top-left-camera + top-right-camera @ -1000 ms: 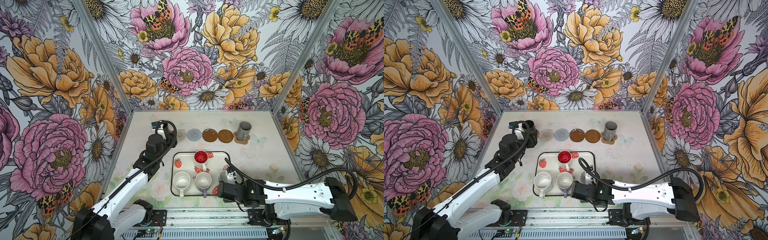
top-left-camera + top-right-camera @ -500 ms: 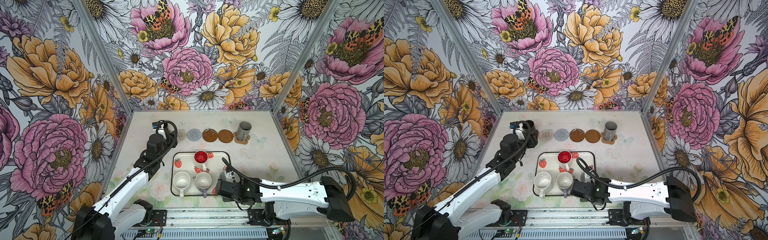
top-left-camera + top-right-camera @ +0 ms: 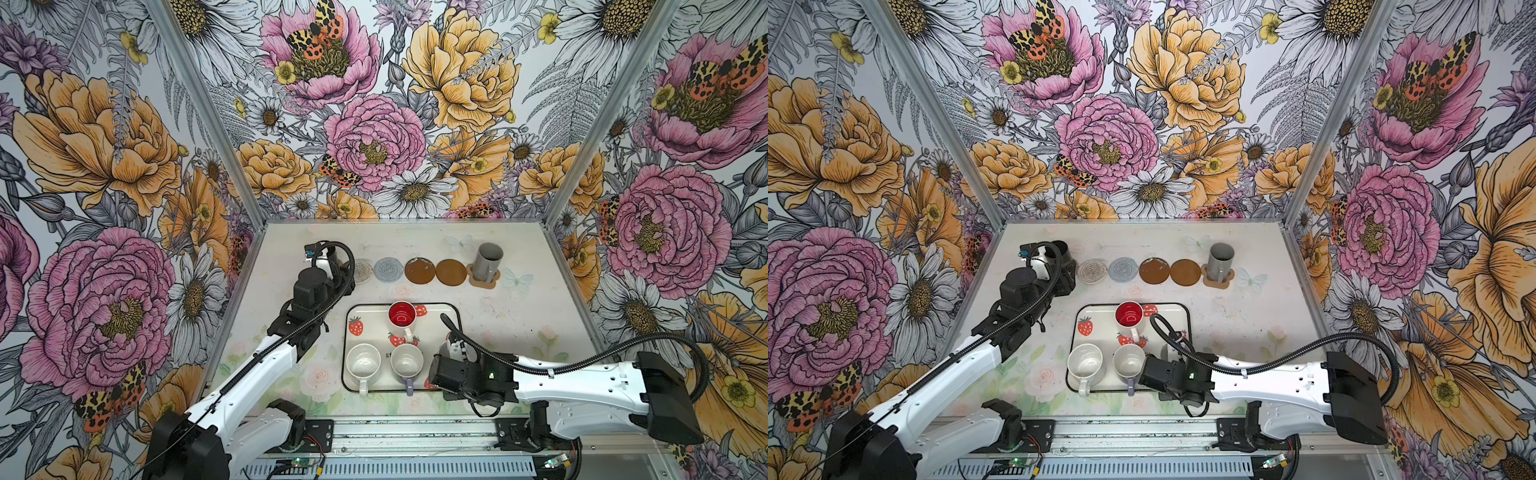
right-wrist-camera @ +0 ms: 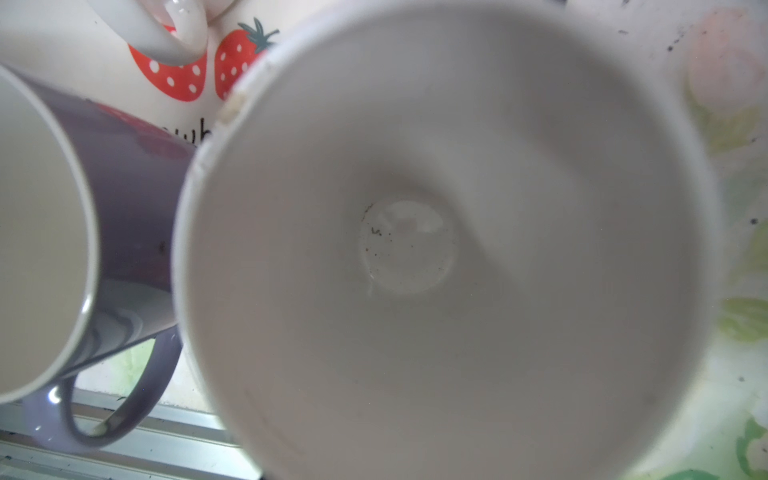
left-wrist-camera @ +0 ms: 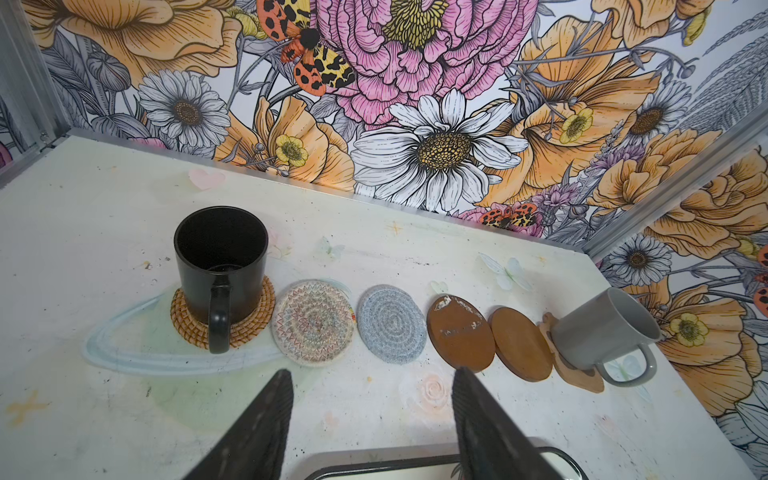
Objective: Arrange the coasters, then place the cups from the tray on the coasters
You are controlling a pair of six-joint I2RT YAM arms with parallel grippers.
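The tray (image 3: pixel 370 314) carried black lettering, mostly covered. Only "st" was legible in a top view, and a cut-off "wb" in the right wrist view.

Coasters in one far row: rattan coaster (image 5: pixel 249 332) under upright black mug (image 5: pixel 220 257), cream woven coaster (image 5: pixel 313 322), grey-blue coaster (image 5: pixel 392 324), scuffed brown coaster (image 5: pixel 459 332), plain brown coaster (image 5: pixel 521 343), paw coaster (image 5: pixel 582 380) under grey mug (image 5: pixel 602 328); nearer, strawberry tray (image 3: pixel 370 316) holding upright red-lined mug (image 3: pixel 402 314), white mug (image 3: pixel 363 362), lilac mug (image 3: pixel 407 360), plus white-inside mug (image 4: pixel 415 249) beside the lilac.

Tabletop (image 3: pixel 498 316): pale, scuffed, faint flower print. Far row, touching or just beside each other:
- rattan coaster (image 5: pixel 255 320)
- cream woven coaster (image 5: pixel 312 322)
- grey-blue woven coaster (image 5: pixel 392 323)
- brown coaster (image 5: pixel 459 332)
- second brown coaster (image 5: pixel 521 345)
- paw-shaped coaster (image 5: pixel 584 377)

Nearer the front edge: strawberry tray (image 3: pixel 368 311).
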